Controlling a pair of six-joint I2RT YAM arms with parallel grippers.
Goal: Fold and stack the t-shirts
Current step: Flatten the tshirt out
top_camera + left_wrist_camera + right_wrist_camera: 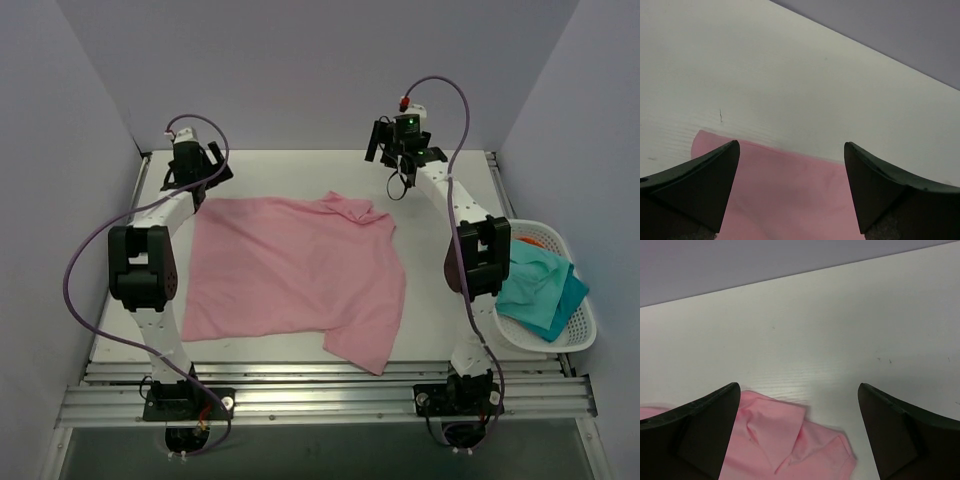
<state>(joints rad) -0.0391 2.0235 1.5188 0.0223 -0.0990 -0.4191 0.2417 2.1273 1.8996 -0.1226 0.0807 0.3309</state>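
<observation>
A light pink t-shirt lies spread but rumpled on the white table. One corner hangs toward the near edge, and a sleeve is bunched at the far right. My left gripper hovers open over the shirt's far left corner, with nothing between its fingers. My right gripper hangs open above the far right of the shirt. In the right wrist view the folded-over sleeve lies below and between the open fingers. A teal t-shirt sits crumpled in a basket.
A white plastic basket stands off the table's right edge, holding the teal cloth and something orange. Grey walls close in the left, far and right sides. Metal rails run along the near edge between the arm bases.
</observation>
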